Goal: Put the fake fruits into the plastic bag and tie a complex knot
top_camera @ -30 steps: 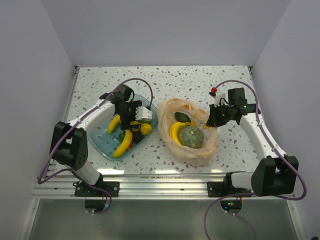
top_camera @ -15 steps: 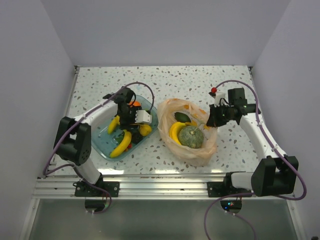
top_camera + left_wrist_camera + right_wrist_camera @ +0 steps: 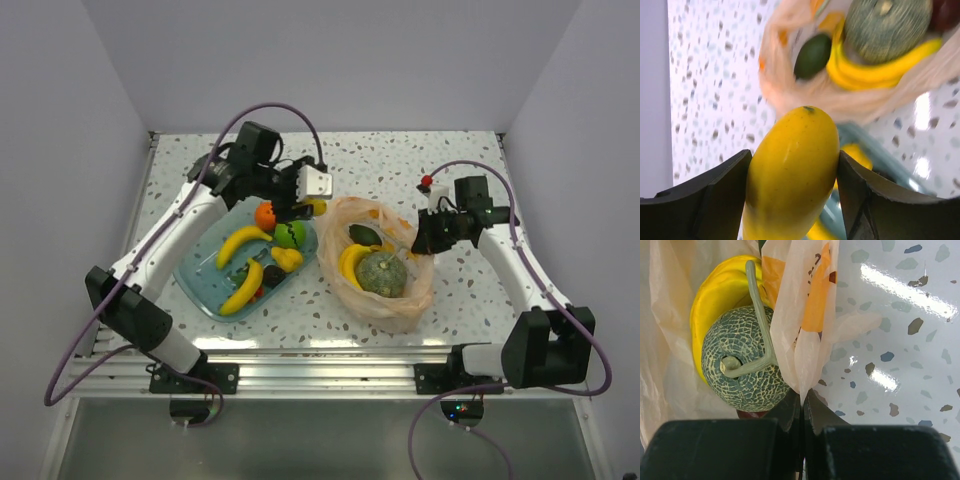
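my left gripper (image 3: pixel 792 180) clamps a yellow fruit (image 3: pixel 795 135) beside the plastic bag (image 3: pixel 400 300); right gripper (image 3: pixel 802 397) pinches the bag's rim, melon (image 3: pixel 742 370) inside.

The top external camera sits high above and behind the robot, facing forward and down, far enough back to take in the whole table (image 3: pixel 420 160). The left wrist camera looks out past the left gripper (image 3: pixel 793 160), very near the yellow fruit (image 3: pixel 790 190) filling its foreground, toward the plastic bag (image 3: pixel 805 97) beyond. The right wrist camera looks steeply down past the right gripper (image 3: pixel 802 407), close on the bag's edge. All three views share the bag and its melon (image 3: pixel 742 357)
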